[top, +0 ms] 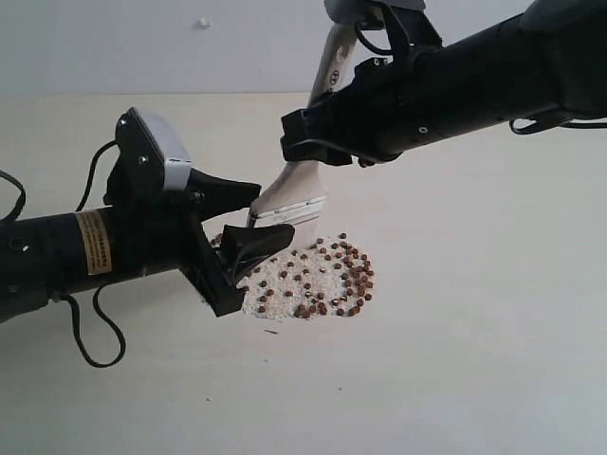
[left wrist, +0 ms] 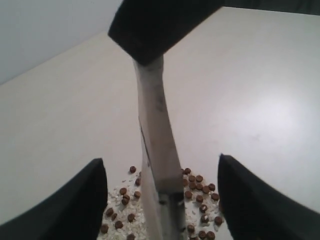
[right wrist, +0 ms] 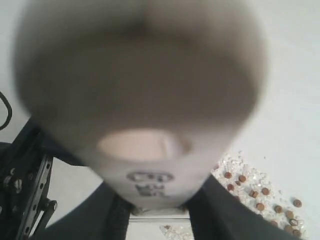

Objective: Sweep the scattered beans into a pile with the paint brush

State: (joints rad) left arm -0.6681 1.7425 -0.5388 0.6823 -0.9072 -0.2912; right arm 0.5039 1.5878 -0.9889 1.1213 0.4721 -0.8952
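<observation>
Dozens of beans (top: 337, 275) lie on the pale table (top: 474, 360) in one loose patch, mixed with fine white grains (top: 275, 284). In the exterior view they are densest along the patch's right and near edges and thinner toward the left. The paint brush (top: 290, 201) stands steeply at the patch's far-left edge, bristles down; the left arm hides whether they touch the table. The right gripper (top: 305, 142) is clamped on the wooden handle above the ferrule, and its wrist view shows the holed handle end close to the lens with a dark finger on either side. The left gripper (top: 272, 212) has its jaws spread wide on either side of the ferrule and grasps nothing; its wrist view shows a clear gap between each finger and the brush. I judge the sweeping step is in hand and well along, since the beans form a rough patch but not a tight heap. The next move seems to call for the left gripper to close on the brush at its ferrule, with the right gripper still holding the handle.
</observation>
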